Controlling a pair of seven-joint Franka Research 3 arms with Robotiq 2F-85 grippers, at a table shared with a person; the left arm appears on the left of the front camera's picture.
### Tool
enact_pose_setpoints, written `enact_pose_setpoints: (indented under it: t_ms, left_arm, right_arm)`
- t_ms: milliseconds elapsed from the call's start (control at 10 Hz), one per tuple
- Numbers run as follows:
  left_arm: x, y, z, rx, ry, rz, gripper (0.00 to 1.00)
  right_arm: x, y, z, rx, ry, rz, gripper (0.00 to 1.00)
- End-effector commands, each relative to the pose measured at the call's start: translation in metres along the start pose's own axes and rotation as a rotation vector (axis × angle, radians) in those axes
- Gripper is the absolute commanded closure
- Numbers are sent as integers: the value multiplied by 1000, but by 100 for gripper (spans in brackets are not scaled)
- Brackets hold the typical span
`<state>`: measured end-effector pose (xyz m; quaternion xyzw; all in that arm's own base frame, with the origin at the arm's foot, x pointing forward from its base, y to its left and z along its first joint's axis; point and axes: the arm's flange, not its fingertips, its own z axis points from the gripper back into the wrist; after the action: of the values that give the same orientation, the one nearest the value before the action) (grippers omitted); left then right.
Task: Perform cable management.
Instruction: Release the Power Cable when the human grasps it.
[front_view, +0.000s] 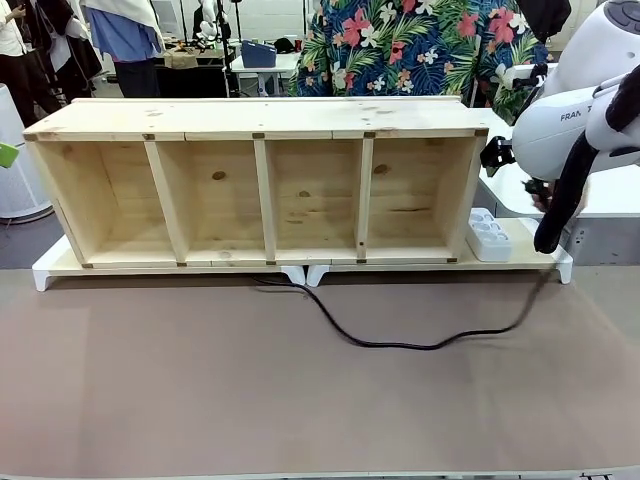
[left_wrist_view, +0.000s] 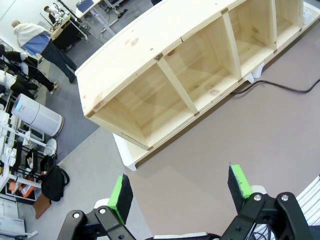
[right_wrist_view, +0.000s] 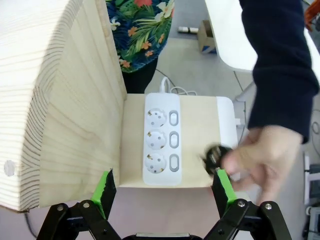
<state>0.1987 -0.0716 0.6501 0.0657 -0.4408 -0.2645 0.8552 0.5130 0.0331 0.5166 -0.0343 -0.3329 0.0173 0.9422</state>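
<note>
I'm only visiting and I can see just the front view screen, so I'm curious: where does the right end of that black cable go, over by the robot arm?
Observer: A person's hand holds the black plug at the end of the cable, beside the white power strip.
Operator: Is anything plugged into that strip?
Observer: No, all three of its sockets are empty.
Operator: Is the robot on that side gripping anything?
Observer: No. The right end effector is open and points at the strip, gripping nothing.
</note>
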Motion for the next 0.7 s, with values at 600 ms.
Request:
enact_pose_setpoints:
  t_ms: [600]
  left_arm:
    - [0,0,0,2,-1,0,0]
  right_arm:
    - [0,1,-1,3,4,-5,0]
